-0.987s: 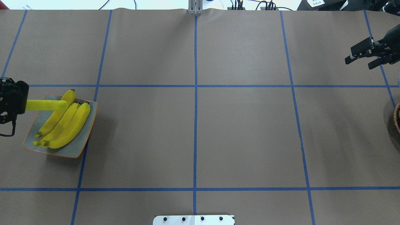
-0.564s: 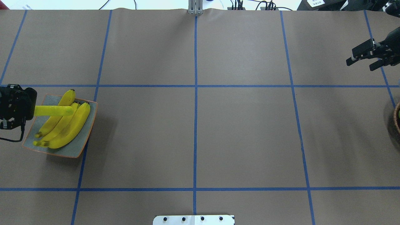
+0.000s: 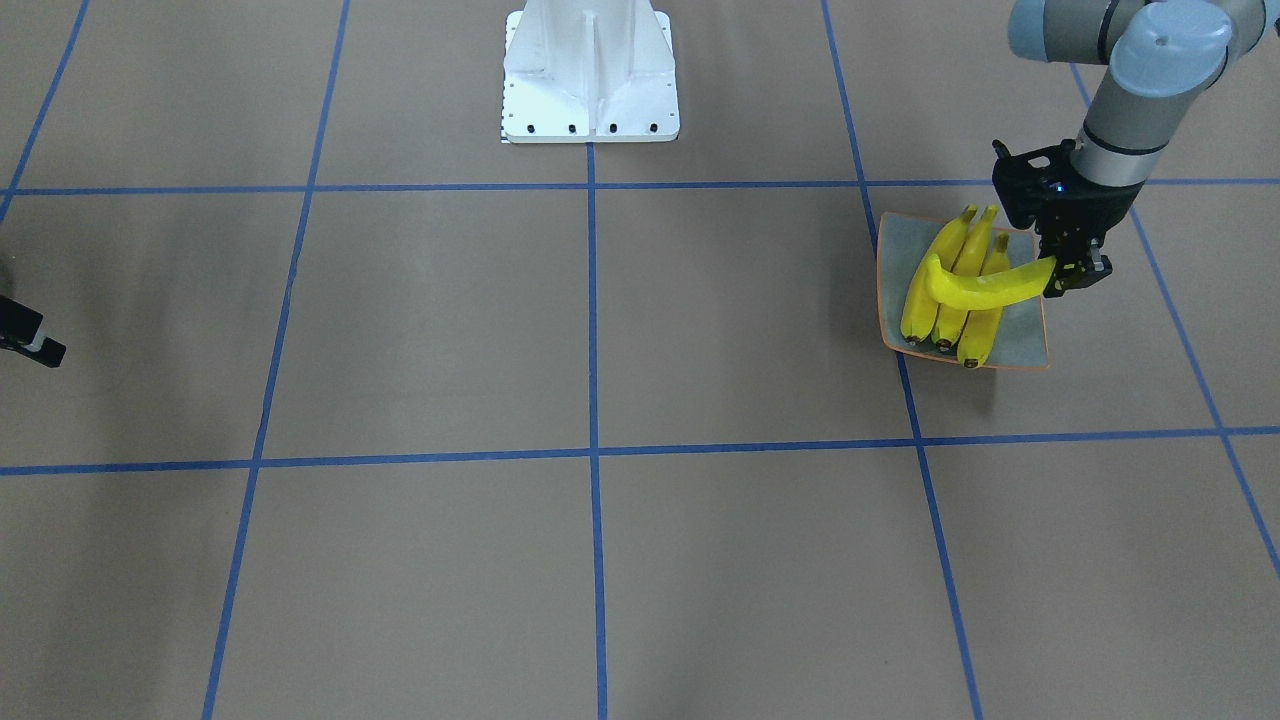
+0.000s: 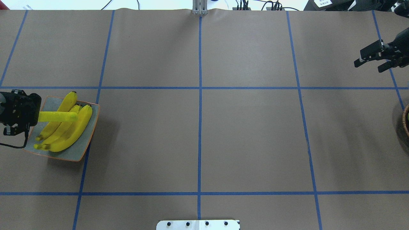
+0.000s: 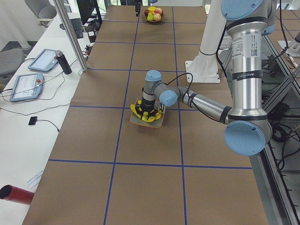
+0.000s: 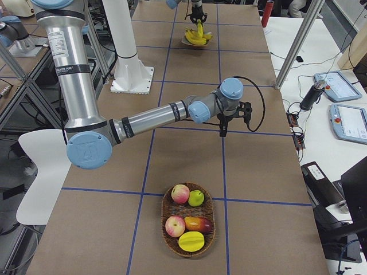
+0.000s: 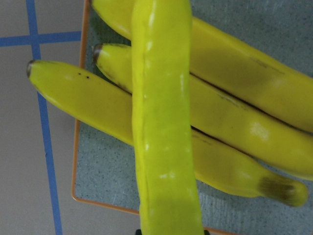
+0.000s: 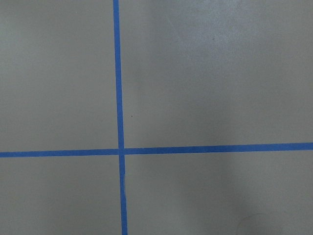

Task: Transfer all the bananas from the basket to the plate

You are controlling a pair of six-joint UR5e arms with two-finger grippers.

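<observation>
Three yellow bananas (image 4: 68,127) lie side by side on the grey-blue plate (image 4: 76,150) with the orange rim, at the table's left. My left gripper (image 4: 33,117) is shut on the end of another banana (image 4: 59,116), which hangs level across the three. The left wrist view shows this held banana (image 7: 164,147) just above the others and the plate (image 7: 98,171). My right gripper (image 4: 367,66) hovers open and empty at the far right. The basket (image 6: 163,217) holds apples and other fruit; no banana shows in it.
The robot's white base (image 3: 590,70) stands at the table's middle edge. Blue tape lines (image 4: 199,127) divide the brown table. Tablets and cables (image 6: 344,120) lie on a side bench beyond the table's far side, opposite the base.
My left gripper has carried its banana to the right and nearer the robot, further over the plate. The right gripper has shifted slightly and stays open.
</observation>
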